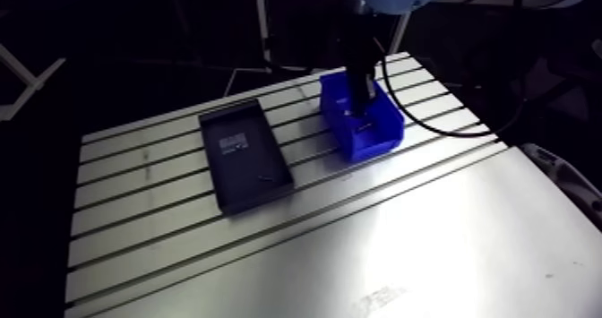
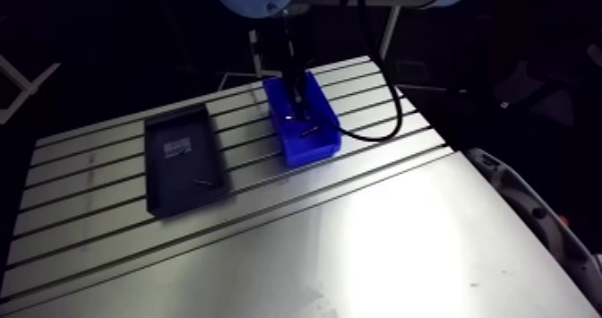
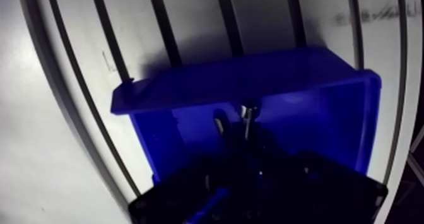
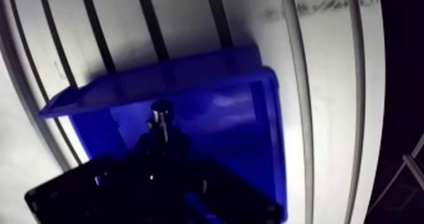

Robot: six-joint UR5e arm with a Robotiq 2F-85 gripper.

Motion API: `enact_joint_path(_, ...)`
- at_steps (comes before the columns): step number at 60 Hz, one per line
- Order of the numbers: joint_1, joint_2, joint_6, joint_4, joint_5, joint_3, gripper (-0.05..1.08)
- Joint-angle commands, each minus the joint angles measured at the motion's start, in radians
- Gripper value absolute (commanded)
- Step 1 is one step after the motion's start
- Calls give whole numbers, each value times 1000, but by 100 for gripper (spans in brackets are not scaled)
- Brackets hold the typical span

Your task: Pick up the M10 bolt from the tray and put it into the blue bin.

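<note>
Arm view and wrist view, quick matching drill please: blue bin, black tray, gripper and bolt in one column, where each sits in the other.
1 blue plastic bin
2 flat black tray
3 two-finger gripper
4 metal bolt

A between the fingers
B on the table, under the gripper
C on the table, beside the bin
D shut, above the bin's inside

Pairs: 1-B, 2-C, 3-D, 4-A

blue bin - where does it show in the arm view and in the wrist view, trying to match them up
Arm view: the blue bin stands on the slotted table, right of the black tray and apart from it.
Wrist view: the bin lies directly under and ahead of the gripper, open side up; the tray is not in it.
Shared landmark: the gripper, which hangs over the bin's inside in both views.
</note>
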Motion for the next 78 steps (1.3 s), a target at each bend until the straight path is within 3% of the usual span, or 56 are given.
enact_joint_path(1,-1,13,2,-2,0,2,93)
enact_joint_path(9,-1,13,2,-2,0,2,75)
enact_joint_path(10,-1,12,2,-2,0,2,68)
enact_joint_path(11,-1,12,2,-2,0,2,68)
enact_joint_path(13,-1,9,2,-2,0,1,54)
enact_joint_path(18,-1,6,1,-1,-3,-2,51)
enact_joint_path(23,-3,0,-1,1,0,-11,38)
enact_joint_path(34,-1,-33,-2,1,7,-16,21)
enact_joint_path(51,0,-116,-3,59,11,-37,2)
enact_joint_path(64,2,-171,-1,195,16,-92,1)
enact_joint_path(67,2,-198,11,268,25,-136,1)
enact_joint_path(71,1,-206,25,291,30,-154,1)
enact_joint_path(78,5,-224,115,380,57,-243,3)
